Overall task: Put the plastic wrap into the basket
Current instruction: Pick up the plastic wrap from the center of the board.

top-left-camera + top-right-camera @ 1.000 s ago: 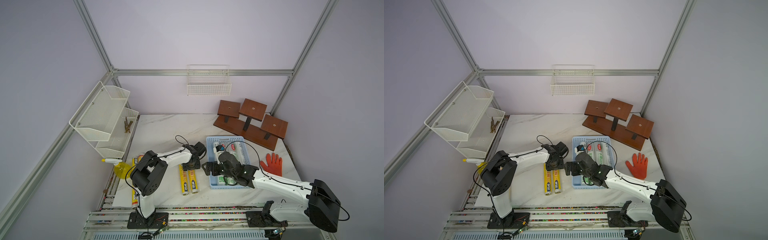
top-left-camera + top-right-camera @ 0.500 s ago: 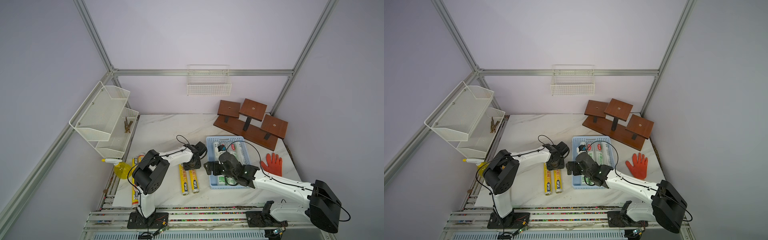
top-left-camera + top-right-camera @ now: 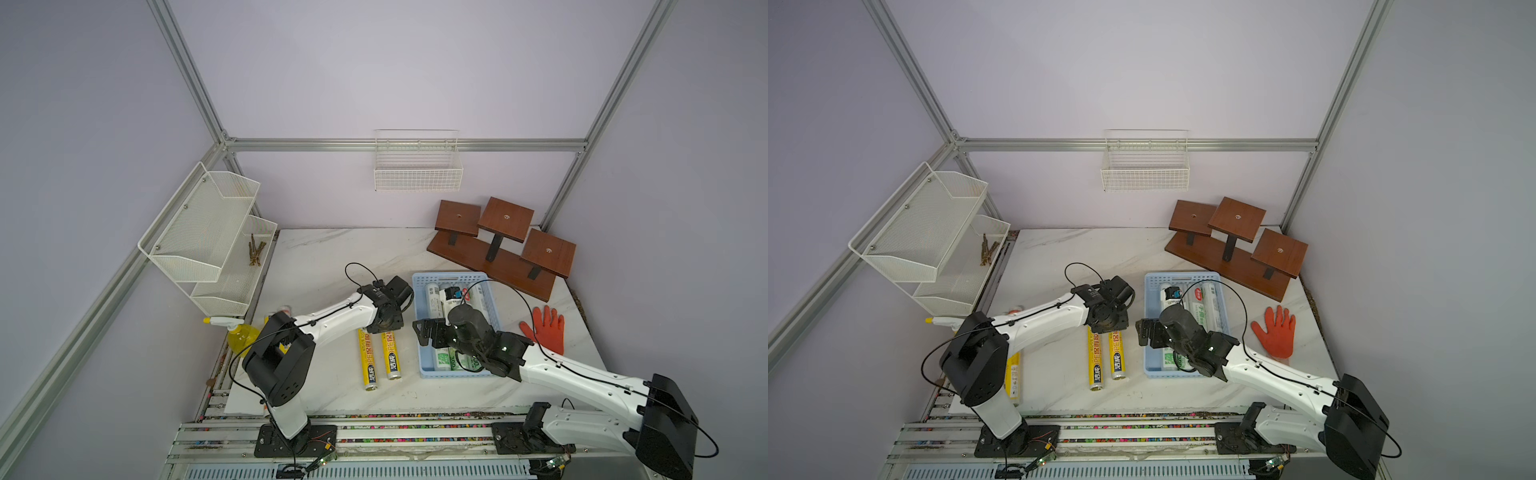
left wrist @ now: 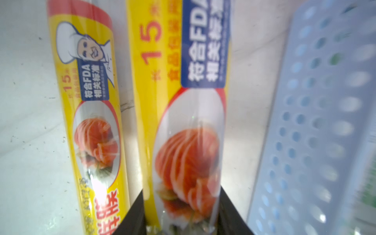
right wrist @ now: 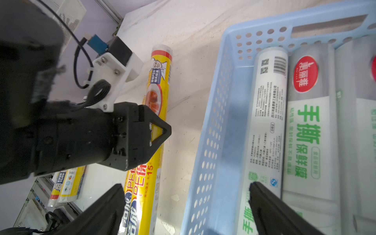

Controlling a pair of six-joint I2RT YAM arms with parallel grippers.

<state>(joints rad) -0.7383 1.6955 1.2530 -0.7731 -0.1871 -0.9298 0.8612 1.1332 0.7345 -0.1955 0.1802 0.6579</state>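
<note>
Top view: L gripper [image 3: 388, 329] jaws clenched on yellow roll [image 3: 392, 357], held above table just beside basket [image 3: 453, 275].
L wrist: grip looks off-centre; lift level, clear basket wall.
R wrist: R gripper [image 5: 186, 186] jaws released, straddling that wall; should move aside.

I read "符合FDA相关标准" and a red "15" on the yellow roll [image 4: 189, 122]. Green "手撕保鲜膜" ran along the white roll [image 5: 305, 142], under a red "美丽雅" badge.

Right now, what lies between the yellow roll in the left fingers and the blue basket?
Nothing lies there. The left wrist view shows only bare tabletop between the yellow roll and the basket.
</note>
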